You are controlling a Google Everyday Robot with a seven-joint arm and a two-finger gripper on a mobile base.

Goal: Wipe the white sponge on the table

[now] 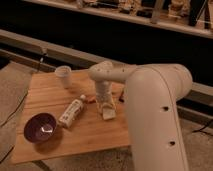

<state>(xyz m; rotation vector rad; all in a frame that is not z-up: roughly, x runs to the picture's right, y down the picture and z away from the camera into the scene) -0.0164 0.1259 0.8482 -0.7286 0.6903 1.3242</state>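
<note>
My gripper (106, 106) stood directly over the white sponge (108, 113), pressing it onto the table (90, 132) near the right edge, about midway along it. The sponge's long axis probably ran toward the front edge. Whether my fingers clasped it, I could not tell.

We see an off-white gripper (106, 106) over the white sponge (109, 114), a light-brown grained table (95, 134), a dark purple bowl (40, 127), a white bottle (71, 112) with printed marks, and a pale cup (63, 76).
</note>
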